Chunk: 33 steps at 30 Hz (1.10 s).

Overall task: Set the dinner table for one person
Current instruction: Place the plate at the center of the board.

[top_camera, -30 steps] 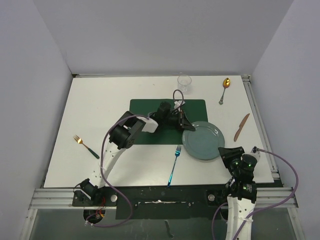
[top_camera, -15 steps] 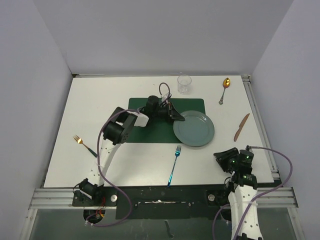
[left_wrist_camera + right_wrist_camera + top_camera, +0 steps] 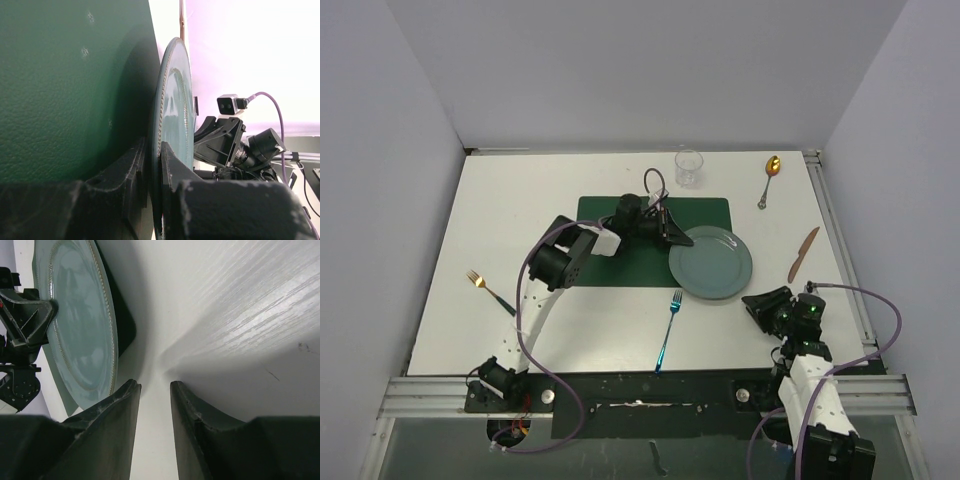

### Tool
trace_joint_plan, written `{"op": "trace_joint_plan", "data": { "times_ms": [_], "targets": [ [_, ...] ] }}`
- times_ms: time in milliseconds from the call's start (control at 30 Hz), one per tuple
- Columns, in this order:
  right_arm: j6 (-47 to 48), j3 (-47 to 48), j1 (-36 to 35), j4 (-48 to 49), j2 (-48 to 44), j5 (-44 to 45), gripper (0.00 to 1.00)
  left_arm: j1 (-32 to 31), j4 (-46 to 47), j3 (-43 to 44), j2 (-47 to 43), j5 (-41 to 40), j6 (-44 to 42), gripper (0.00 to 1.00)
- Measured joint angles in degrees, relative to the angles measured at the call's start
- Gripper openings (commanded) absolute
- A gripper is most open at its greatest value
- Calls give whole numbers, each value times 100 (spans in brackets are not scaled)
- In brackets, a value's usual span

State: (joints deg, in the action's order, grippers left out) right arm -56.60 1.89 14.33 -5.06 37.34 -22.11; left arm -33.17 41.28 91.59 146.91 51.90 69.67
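A grey-green plate [image 3: 713, 263] is held just above the white dinner table [image 3: 520, 220], much of it over the front right corner of the dark green placemat [image 3: 630, 245]. My left gripper [image 3: 672, 236] is shut on that left rim. In the left wrist view the plate [image 3: 175, 95] is edge-on, pinched in my left gripper [image 3: 154, 165], beside the placemat [image 3: 70, 90]. My right gripper [image 3: 761, 304] hovers low just right of the plate, open and holding nothing. The right wrist view shows its gripper [image 3: 155, 386] over bare table, the plate [image 3: 75, 325] to its left.
A clear glass [image 3: 689, 168] stands behind the placemat. A gold spoon [image 3: 771, 177] and a brown knife [image 3: 803, 253] lie at the right. A blue fork [image 3: 669, 326] lies in front of the plate, a gold fork [image 3: 488, 290] far left. A metal rail [image 3: 840, 250] edges the table.
My left gripper has carried the plate left and back, further over the placemat. The right gripper has shifted left, nearer the plate's front right edge.
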Motion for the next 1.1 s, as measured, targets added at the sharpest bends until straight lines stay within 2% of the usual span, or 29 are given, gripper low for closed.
{"op": "trace_joint_plan", "data": {
  "times_ms": [333,500,833,933,1100],
  "targets": [
    [-157,-109,0,79,-201,4,33,-2,15,0,4,42,17,0],
    [-612,-164,0,306,-221,-85,33,-7,15,0,11,81,17,0],
    [-1598,-164,0,2457,1526,-470,31,-7,17,2,11,118,22,0],
    [-1707,-164,0,2909,1945,-474,26,-7,20,2,11,133,22,0],
    [-1755,-164,0,3491,2643,-496,12,-13,20,2,13,175,17,0]
  ]
}}
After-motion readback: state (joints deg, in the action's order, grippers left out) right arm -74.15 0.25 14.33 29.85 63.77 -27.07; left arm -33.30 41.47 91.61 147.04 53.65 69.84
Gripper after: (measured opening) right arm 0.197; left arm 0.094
